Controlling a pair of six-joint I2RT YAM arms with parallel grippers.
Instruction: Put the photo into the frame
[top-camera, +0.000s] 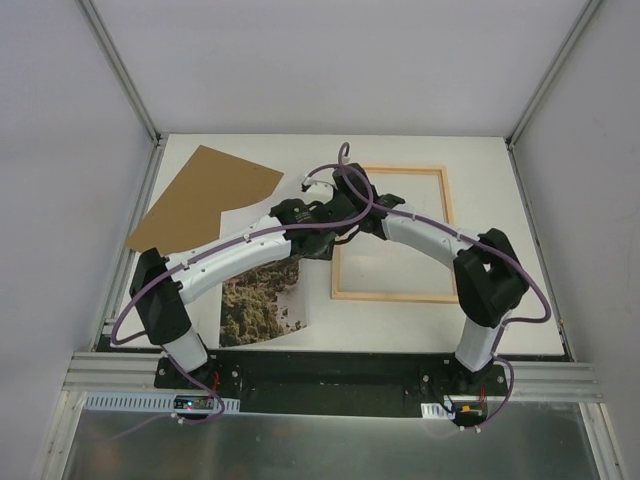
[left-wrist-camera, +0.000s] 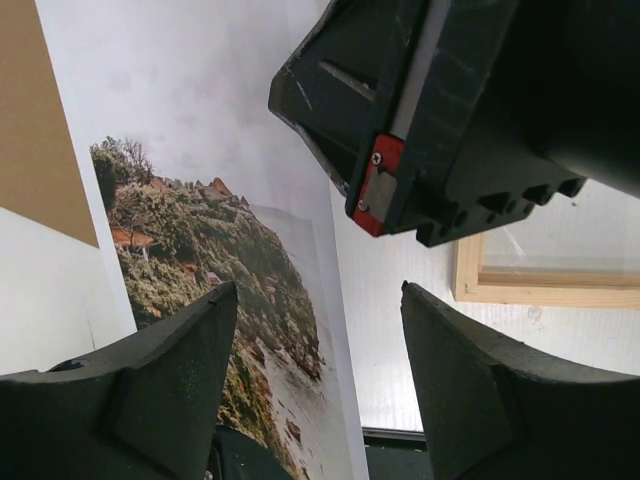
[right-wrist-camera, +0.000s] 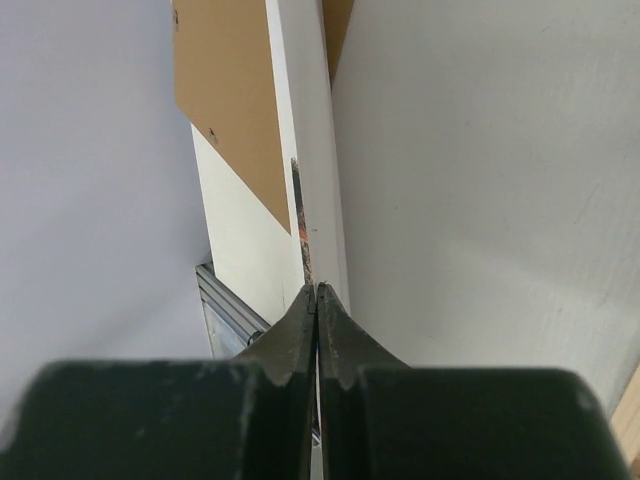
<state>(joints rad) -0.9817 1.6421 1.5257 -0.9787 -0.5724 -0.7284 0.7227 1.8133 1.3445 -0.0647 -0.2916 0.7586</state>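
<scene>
Photo is held up over the white table, left of the frame, with its near end showing under the left arm. The right gripper has its fingers pressed together on the photo's right edge. The left gripper hangs over the print, spread and holding nothing. A brown board lies far left. Pale grey walls with metal corner posts enclose the table.

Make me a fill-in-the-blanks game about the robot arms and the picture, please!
The left gripper hangs over the photo with its jaws ___.
The right gripper is shut on the ___.
The brown backing board lies to the ___ of the wooden frame.
Missing words: open; photo; left.
</scene>
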